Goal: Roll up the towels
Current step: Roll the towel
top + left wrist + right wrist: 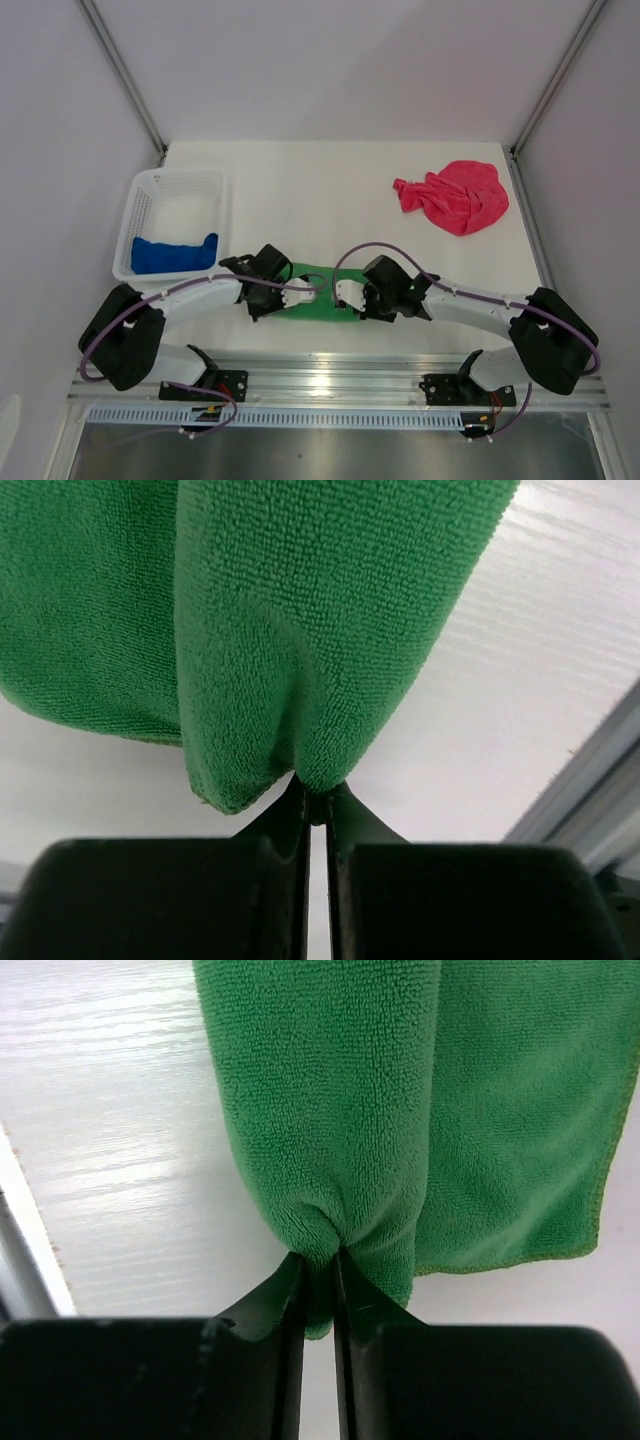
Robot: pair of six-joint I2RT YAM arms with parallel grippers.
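Now: green towel (300, 630), first turn of the roll. Its doubled near edge is clamped at both ends, left jaws on one, right jaws on the other. Remaining cloth lies flat on bench (120, 1110) ahead of both. Next, likely: carry edge forward together, level, else roll skews.

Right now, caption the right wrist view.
Right gripper pinching a folded edge of the green towel on the white table.
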